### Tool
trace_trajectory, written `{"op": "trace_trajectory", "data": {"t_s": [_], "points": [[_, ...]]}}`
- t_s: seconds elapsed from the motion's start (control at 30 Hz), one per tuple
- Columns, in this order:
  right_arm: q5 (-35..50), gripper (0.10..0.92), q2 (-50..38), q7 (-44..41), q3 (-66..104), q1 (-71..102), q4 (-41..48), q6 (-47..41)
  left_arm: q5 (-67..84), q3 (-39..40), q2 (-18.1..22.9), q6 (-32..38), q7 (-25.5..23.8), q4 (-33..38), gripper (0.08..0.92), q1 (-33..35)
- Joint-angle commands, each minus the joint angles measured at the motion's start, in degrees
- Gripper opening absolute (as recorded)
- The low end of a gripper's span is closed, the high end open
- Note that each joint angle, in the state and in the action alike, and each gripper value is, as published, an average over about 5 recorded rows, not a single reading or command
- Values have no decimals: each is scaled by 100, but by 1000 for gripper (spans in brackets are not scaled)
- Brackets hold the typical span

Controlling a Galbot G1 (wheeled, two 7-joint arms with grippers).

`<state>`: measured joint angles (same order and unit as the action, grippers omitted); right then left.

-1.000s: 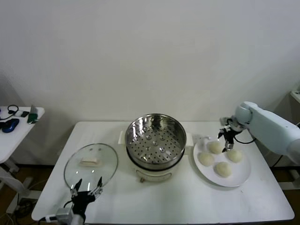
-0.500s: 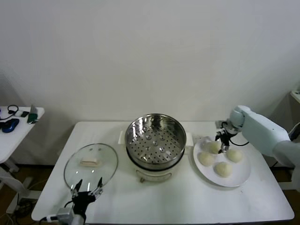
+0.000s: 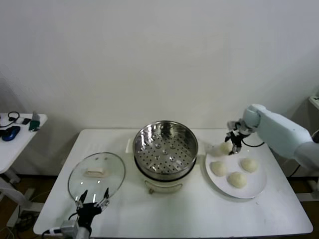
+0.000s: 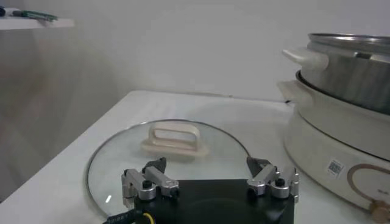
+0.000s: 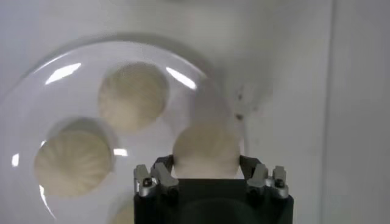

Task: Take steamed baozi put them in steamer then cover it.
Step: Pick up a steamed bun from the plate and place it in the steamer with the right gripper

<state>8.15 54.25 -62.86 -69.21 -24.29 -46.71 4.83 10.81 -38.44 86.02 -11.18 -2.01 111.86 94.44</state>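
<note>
Above the white plate (image 3: 251,189), right claw (image 3: 230,144) gripping one baozi (image 3: 225,147), left claw (image 3: 92,199) wide by cover (image 3: 96,174)

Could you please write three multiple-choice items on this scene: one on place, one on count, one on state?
1. Where is the lid?
A. on the steamer
B. flat on the table, left of the steamer
C. on the plate

2. How many buns lie on the plate?
A. one
B. three
C. five

3. What is the right pincer doing?
A. holding a bun
B. holding the lid
C. parked, open

Key: 1 B, it lies beside the open steamer. 2 B, three lie there; the fourth is lifted. 3 A, the right pincer's fingers close on that bun.
</note>
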Motion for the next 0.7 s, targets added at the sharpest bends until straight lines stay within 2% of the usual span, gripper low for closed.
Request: {"op": "trace_trajectory", "data": {"t_s": [0.03,0.2,0.4,0.5,0.6,0.7], "points": [[855,721,219,-196,-1438,-2561,-1490,834,4,0,-13,-3,2,25,823,7],[908,718,706,-170,-1730,-3239,-2588,1381,12,0,-55,1,1,77,823,21],[-1,718,1252,88,-1889,-2886,-3216,2013,7,-5,-67,26,8,96,823,-12],[-609,714,1523,267,-1898,-2442,-3028,2285,-13,9,-55,31,7,97,823,-27],[-1399,716,1795,438,-1753,-1876,-2517,2505,-23,15,-46,38,8,82,823,-42],[-1813,719,1994,557,-1618,-1410,-2023,2585,-22,15,-48,51,8,76,823,-38]]}}
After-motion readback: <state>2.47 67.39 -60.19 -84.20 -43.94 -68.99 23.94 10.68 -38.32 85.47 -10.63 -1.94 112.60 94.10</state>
